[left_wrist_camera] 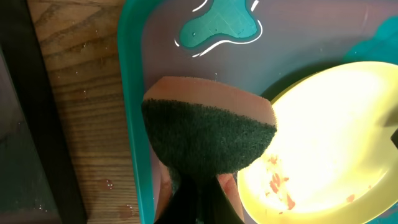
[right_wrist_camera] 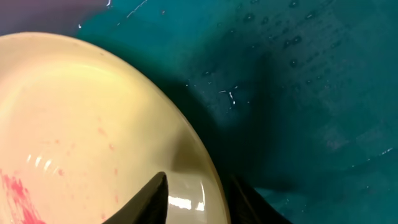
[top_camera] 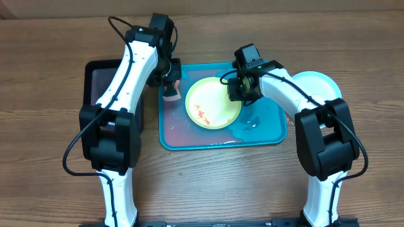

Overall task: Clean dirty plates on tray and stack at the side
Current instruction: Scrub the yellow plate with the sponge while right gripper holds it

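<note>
- Lime-green plate (top_camera: 213,103) lay red-smeared in the turquoise tray (top_camera: 265,135) — right gripper (right_wrist_camera: 199,191) was closing its jaws on its rim.
- Left gripper (left_wrist_camera: 199,202) clamped a sponge (left_wrist_camera: 208,134) just beside the plate.
- Scrubbing step, I judged — next, the sponge must reach the smears.

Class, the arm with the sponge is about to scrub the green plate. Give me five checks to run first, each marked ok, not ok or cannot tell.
1. Sponge held in the left gripper: ok.
2. Lime-green plate lies on the tray: ok.
3. Right gripper straddles the plate's rim, one finger inside and one outside: ok.
4. That grip is clamped firm: not ok; the jaws are still closing.
5. Sponge is on the red smears: not ok; it is at the plate's edge and the smears are uncovered.
6. Aqua plate sits off the tray, marking the stacking side: ok.
</note>
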`<state>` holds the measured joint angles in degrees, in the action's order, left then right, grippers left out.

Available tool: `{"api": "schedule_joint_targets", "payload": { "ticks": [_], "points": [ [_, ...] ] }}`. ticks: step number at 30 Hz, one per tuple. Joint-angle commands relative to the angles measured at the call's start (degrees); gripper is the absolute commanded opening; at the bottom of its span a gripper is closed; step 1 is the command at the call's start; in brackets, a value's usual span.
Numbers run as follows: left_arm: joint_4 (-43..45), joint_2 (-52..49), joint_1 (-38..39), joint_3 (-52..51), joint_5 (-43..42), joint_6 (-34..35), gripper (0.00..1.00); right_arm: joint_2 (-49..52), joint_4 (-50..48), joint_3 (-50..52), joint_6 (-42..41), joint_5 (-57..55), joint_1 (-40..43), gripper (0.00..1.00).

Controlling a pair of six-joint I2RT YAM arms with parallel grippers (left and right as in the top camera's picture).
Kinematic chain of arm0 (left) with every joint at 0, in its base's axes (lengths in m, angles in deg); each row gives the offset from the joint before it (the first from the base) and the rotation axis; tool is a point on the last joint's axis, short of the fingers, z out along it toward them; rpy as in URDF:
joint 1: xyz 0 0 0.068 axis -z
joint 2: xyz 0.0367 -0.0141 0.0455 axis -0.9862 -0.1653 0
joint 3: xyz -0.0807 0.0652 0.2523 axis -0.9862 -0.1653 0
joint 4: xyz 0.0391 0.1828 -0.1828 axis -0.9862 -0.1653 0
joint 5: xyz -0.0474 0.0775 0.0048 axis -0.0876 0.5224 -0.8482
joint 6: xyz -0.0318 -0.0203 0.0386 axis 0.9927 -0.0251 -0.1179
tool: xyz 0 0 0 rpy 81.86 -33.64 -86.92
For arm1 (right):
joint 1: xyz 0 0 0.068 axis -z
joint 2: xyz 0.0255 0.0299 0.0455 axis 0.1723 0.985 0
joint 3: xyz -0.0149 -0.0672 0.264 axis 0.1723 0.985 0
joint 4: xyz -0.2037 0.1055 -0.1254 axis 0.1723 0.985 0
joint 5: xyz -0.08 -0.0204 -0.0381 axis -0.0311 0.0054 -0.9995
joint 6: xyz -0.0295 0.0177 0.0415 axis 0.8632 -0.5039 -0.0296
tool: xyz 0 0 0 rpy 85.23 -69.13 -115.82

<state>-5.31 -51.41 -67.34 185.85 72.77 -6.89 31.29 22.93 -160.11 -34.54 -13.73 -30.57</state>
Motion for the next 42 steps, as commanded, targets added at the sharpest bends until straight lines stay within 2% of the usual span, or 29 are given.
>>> {"api": "schedule_joint_targets", "payload": {
  "ticks": [1, 2, 5, 6, 12, 18, 29, 34, 37, 42],
  "points": [
    [0.17, -0.09, 0.42, -0.09, -0.59, 0.33, 0.04, 1.40, 0.22, 0.37, 0.85, -0.57, 0.04, 0.30],
    [0.17, -0.09, 0.42, -0.09, -0.59, 0.33, 0.04, 1.40, 0.46, 0.37, 0.33, -0.57, 0.04, 0.27],
    [0.17, -0.09, 0.42, -0.09, -0.61, 0.35, 0.04, 1.40, 2.03, 0.37, -2.78, -0.57, 0.04, 0.05],
    [0.17, -0.09, 0.44, -0.09, -0.61, 0.35, 0.04, 1.40, 2.60, 0.37, -4.09, -0.57, 0.04, 0.04],
    [0.44, -0.09, 1.51, -0.09, -0.61, 0.33, 0.04, 1.40, 5.68, 0.37, -10.62, -0.44, -0.02, 0.04],
    [4.35, -0.09, 4.48, -1.46, -0.55, -1.42, 0.04, 1.44, 6.23, 0.37, -11.17, -0.13, -0.96, 0.04],
    [19.67, -0.09, 9.16, -15.13, 3.26, 1.05, 0.04, 1.46, 6.10, 0.37, -11.17, -0.11, -1.05, 0.04],
    [21.31, -0.09, 9.40, -19.56, 5.99, 3.93, 0.04, 1.46, 6.10, 0.37, -11.15, -0.11, -1.05, 0.04],
    [18.43, -0.09, 9.42, -20.04, 0.24, 1.60, 0.04, 1.46, 6.05, 0.37, -11.15, -0.11, -1.05, 0.04],
    [14.19, -0.09, 9.42, -20.00, -22.99, -6.84, 0.04, 1.46, 6.10, 0.37, -11.17, -0.07, -1.05, 0.04]
  ]
}}
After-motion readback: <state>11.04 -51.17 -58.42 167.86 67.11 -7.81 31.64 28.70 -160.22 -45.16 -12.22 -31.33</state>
